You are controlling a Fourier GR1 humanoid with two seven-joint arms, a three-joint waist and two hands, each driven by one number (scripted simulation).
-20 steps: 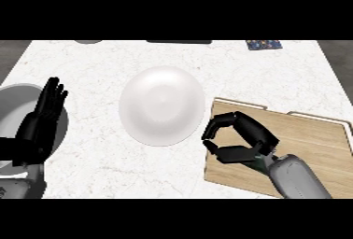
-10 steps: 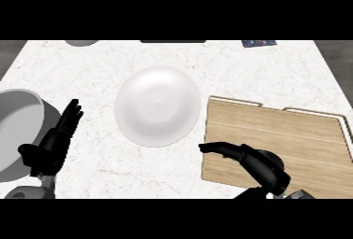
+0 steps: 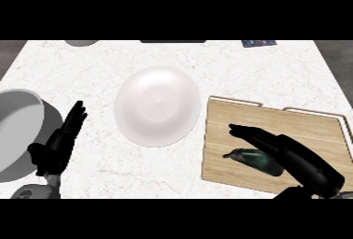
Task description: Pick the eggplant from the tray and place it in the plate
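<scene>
The eggplant [image 3: 254, 159] lies on the wooden tray [image 3: 303, 128], right of the white plate [image 3: 157, 105]. My right hand [image 3: 286, 151] hovers over it, fingers extended, holding nothing. My left hand [image 3: 60, 142] rests open. I judge the eggplant light, stiff and smooth-skinned; I should grasp across its thick middle.

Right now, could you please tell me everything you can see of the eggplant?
The eggplant is a small, dark, glossy, greenish-black thing, lying on its side on the light wooden tray at the counter's right, toward the tray's near edge. Its narrower end points left, toward the white plate, which it does not touch. The right hand stretches over it with straight fingers and hides its right part; whether the hand touches it cannot be told. It has not been lifted yet.
</scene>
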